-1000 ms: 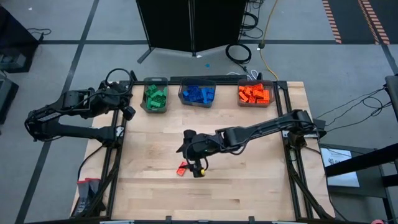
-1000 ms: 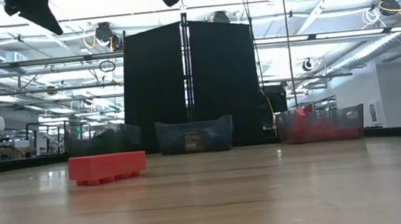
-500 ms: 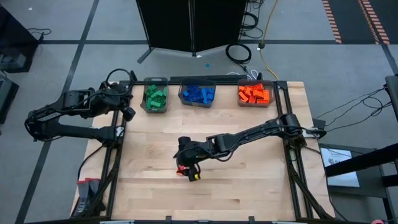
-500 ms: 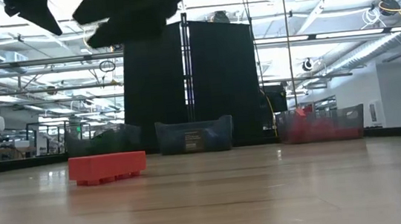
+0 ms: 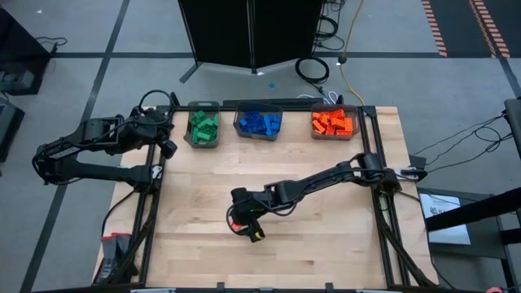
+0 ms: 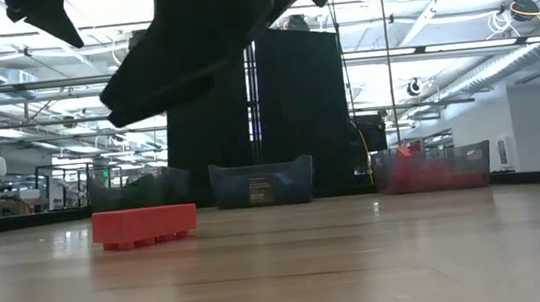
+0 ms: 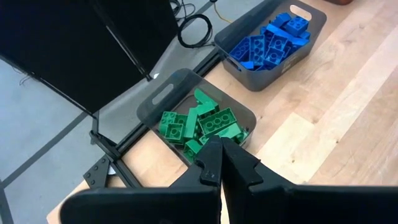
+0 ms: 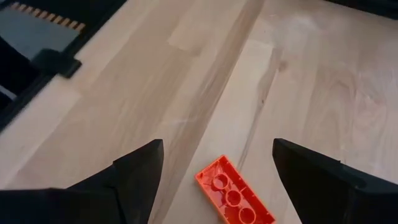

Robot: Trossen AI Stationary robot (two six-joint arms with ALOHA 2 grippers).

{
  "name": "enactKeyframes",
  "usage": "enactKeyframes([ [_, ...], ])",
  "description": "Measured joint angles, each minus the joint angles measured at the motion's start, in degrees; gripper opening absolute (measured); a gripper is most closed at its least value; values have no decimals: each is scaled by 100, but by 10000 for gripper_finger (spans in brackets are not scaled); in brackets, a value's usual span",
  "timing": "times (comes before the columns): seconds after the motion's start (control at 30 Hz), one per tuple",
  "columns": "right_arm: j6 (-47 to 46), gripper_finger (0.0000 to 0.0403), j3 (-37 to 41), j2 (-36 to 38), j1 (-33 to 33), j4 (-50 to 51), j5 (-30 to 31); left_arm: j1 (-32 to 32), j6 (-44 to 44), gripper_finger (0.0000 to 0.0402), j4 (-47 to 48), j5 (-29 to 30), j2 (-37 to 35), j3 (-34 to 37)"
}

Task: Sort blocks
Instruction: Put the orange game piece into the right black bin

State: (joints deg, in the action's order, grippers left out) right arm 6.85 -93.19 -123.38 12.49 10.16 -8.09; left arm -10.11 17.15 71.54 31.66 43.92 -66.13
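One orange-red block (image 8: 234,199), three bins (image 5: 258,124)

From table level there's one orange-red brick (image 6: 144,226) sitting flat on the wooden surface (image 6: 362,262), left of centre. A big dark arm (image 6: 207,32) hangs in from the top, above the brick and not touching it, and you can't really make out the jaws. At the far edge are three grey bins: left one (image 6: 138,190) has green stuff, middle one (image 6: 261,183) carries a label, right one (image 6: 431,168) shows red. A tall black panel (image 6: 256,112) stands behind them.
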Motion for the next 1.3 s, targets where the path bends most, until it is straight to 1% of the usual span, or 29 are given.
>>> enactKeyframes([
  [0.17,415,297,-7,-101,-22,-27,-7,0,0,0,10,0,0,0],
  [0.6,1370,297,-8,-321,-196,300,-37,0,9,0,176,0,0,0],
  [0.9,1796,297,-7,-338,-318,348,-99,0,4,0,173,2,0,1],
  [1.3,2140,297,-7,-338,-340,385,-128,0,0,0,169,2,0,0],
])
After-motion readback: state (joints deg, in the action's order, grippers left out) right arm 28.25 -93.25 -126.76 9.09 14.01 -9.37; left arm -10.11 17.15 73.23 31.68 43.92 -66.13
